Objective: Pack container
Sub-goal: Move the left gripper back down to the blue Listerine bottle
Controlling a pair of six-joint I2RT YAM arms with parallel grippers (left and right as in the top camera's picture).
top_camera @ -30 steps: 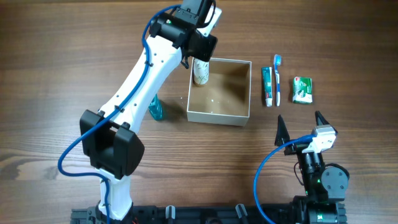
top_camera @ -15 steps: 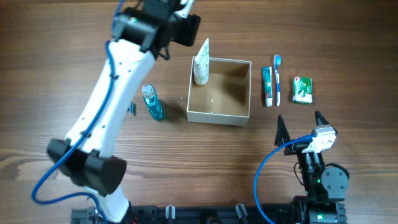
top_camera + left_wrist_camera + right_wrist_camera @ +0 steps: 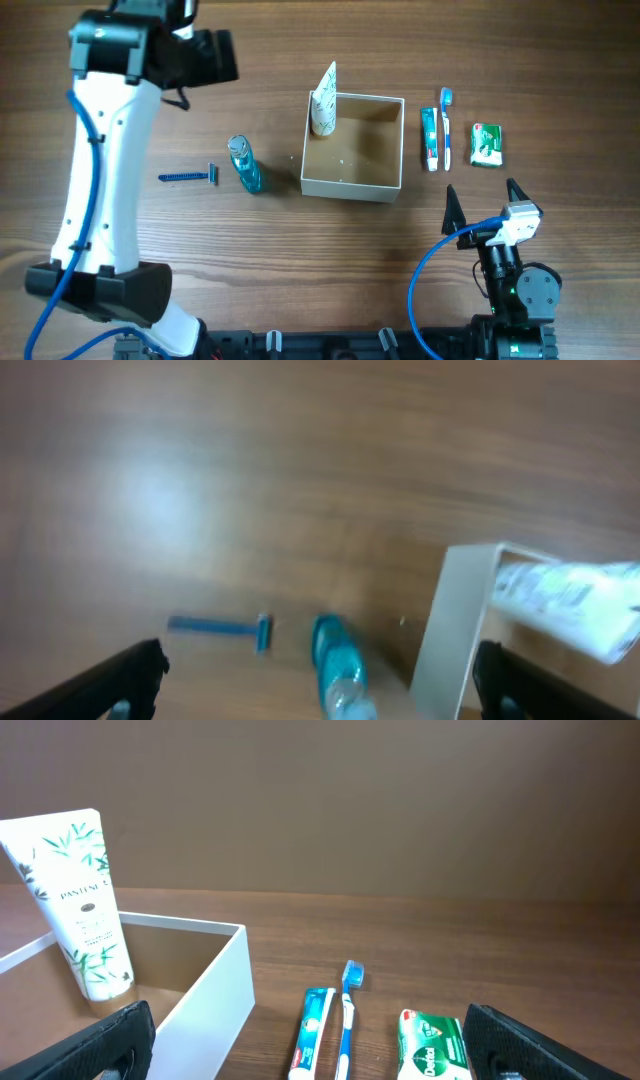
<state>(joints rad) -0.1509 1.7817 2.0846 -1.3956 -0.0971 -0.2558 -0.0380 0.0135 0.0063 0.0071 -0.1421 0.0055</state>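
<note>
The container [image 3: 351,187] is a square white-walled box with a tan inside, at mid-table. A white tube [image 3: 323,100] stands in its far left corner, leaning on the wall. My left gripper [image 3: 212,56] hovers far left of the box, open and empty. In the left wrist view its jaws [image 3: 320,656] frame a blue bottle [image 3: 335,665], a blue razor [image 3: 220,628] and the container wall [image 3: 455,620]. My right gripper [image 3: 481,195] rests open near the front edge, facing the toothpaste [image 3: 312,1032], toothbrush [image 3: 346,1010] and green packet [image 3: 430,1045].
The blue bottle [image 3: 244,165] and the razor [image 3: 188,177] lie left of the box. The toothpaste [image 3: 430,138], toothbrush [image 3: 447,125] and green packet [image 3: 486,144] lie in a row to its right. The left arm's white link spans the table's left side.
My left arm has swung left, away from the container, and its jaws have opened. The white tube stays standing in the box. The right arm has not moved.
</note>
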